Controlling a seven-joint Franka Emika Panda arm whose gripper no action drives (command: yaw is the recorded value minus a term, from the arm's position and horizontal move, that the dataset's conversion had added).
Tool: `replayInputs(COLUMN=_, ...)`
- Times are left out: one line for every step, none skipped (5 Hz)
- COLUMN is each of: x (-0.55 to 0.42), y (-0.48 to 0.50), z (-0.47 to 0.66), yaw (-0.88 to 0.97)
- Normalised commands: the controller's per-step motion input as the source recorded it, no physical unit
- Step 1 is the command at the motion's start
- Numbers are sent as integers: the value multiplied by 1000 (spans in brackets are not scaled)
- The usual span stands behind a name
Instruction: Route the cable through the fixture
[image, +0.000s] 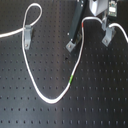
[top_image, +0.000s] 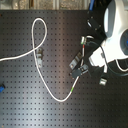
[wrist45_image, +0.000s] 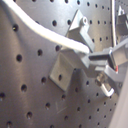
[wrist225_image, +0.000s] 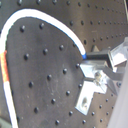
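Looking at the first exterior view, I see the cable (image: 56, 96) loop past a clip (image: 28, 33), sag below it, then rise to the gripper (image: 103, 19). In the second exterior view, the cable (top_image: 48, 90) passes beside that clip (top_image: 38, 58). In both wrist views, my fingers (wrist45_image: 102, 57) pinch the cable.

White cable (image: 44, 98) lies looped across the board, green band midway.
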Motion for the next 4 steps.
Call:
replayInputs(x=0, y=0, z=19, yaw=0)
replayInputs(x=18, y=-151, z=416, yaw=63)
replayInputs(x=59, y=-260, z=383, yaw=549)
replayInputs(x=-67, y=-196, z=199, yaw=677)
